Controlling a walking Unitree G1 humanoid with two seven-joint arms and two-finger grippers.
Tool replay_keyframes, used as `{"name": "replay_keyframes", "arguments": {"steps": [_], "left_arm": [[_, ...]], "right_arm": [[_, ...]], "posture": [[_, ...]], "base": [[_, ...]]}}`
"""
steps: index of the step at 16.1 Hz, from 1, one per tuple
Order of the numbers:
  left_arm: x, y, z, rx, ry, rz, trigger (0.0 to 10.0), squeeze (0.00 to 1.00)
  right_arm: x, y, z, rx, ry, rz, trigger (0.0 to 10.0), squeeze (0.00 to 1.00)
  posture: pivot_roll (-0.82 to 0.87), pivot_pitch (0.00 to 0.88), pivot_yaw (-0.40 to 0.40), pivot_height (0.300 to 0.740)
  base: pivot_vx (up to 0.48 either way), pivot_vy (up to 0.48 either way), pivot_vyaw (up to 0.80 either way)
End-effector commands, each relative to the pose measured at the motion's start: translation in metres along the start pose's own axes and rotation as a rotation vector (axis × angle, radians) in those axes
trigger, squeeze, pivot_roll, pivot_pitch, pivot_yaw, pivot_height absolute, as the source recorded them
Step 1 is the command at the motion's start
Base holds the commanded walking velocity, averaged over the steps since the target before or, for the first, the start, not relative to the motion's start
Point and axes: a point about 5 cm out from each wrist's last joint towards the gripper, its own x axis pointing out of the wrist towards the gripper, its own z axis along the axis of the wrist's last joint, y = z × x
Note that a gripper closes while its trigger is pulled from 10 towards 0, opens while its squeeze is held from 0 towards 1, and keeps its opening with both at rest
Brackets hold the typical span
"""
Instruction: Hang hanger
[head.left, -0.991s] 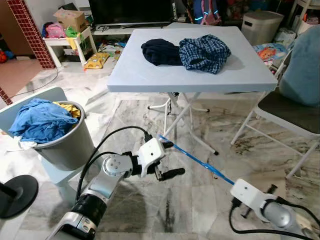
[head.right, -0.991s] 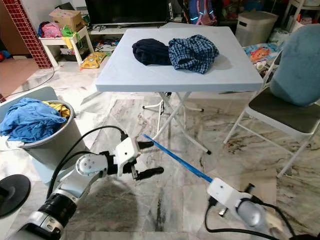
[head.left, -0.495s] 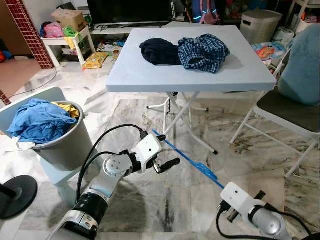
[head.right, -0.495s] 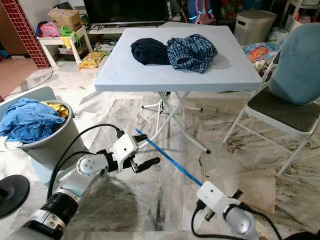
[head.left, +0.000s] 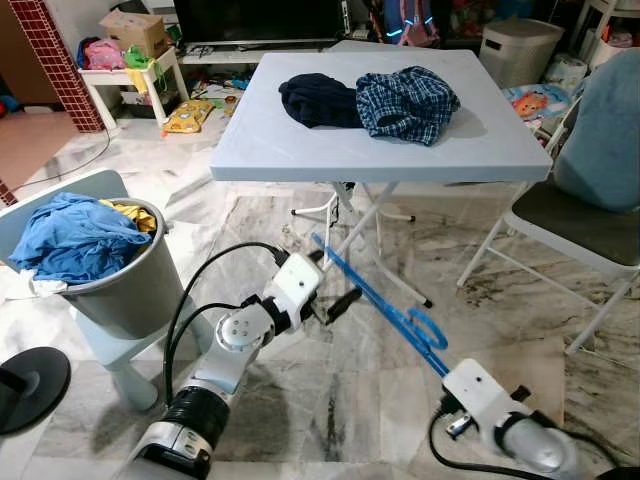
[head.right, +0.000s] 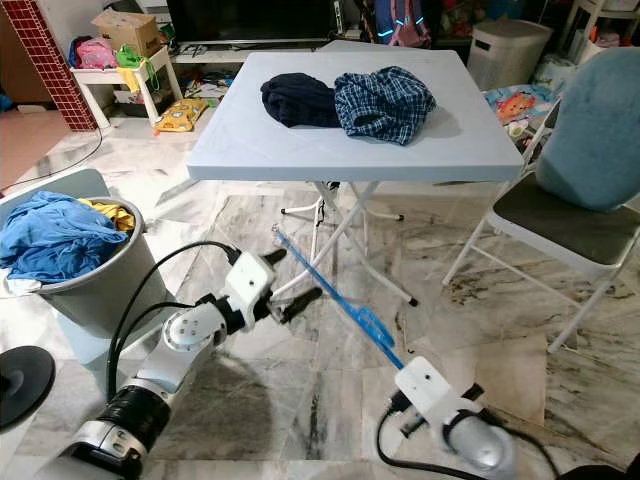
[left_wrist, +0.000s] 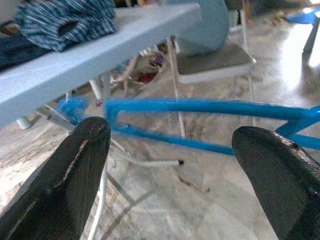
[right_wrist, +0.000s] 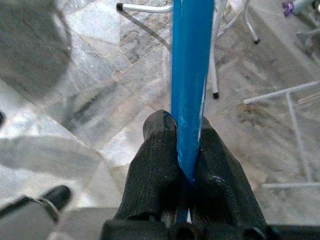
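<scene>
Hanger (head.left: 380, 305) between both claws.

A light blue folding table (head.left: 300, 150) stands on the marble floor (head.left: 300, 400), past the tips of the left gripper's fingers (head.left: 345, 298). On it a dark garment (head.left: 318, 100) touches a checked shirt (head.left: 408, 103).

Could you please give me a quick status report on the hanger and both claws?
Right claw shut on blue hanger. Left claw open, beside hanger's far end. Folding table legs close behind.
</scene>
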Motion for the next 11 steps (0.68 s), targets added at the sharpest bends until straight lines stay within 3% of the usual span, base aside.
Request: {"name": "replay_keyframes", "arguments": {"steps": [1, 4, 8, 9, 11], "left_arm": [[0.001, 0.002, 0.006, -0.008, -0.029, 0.026, 10.0, 1.00], [0.005, -0.013, 0.008, -0.016, -0.044, -0.056, 10.0, 1.00], [0.004, -0.014, 0.006, -0.025, -0.031, -0.046, 10.0, 1.00], [0.001, -0.005, 0.002, -0.057, -0.026, 0.057, 10.0, 0.00], [-0.003, 0.004, -0.004, -0.113, 0.000, 0.154, 10.0, 0.00]], "right_arm": [[-0.001, -0.002, 0.003, 0.046, 0.003, -0.050, 0.0, 0.00], [0.002, 0.007, 0.006, 0.120, 0.008, -0.102, 0.0, 0.00], [0.004, 0.007, 0.013, 0.255, 0.007, -0.211, 0.0, 0.00], [0.004, 0.010, 0.020, 0.323, -0.030, -0.250, 0.0, 0.00], [0.001, 0.014, 0.026, 0.414, -0.068, -0.288, 0.0, 0.00]], "posture": [[0.01, 0.000, 0.029, 0.740], [0.00, 0.000, 0.045, 0.740], [0.00, 0.000, 0.054, 0.740], [-0.01, 0.000, 0.059, 0.740], [0.00, 0.000, 0.055, 0.740]], "base": [[0.000, 0.000, 0.00], [0.000, 0.000, 0.00], [0.000, 0.000, 0.00], [0.000, 0.000, 0.00], [0.000, 0.000, 0.00]]}}
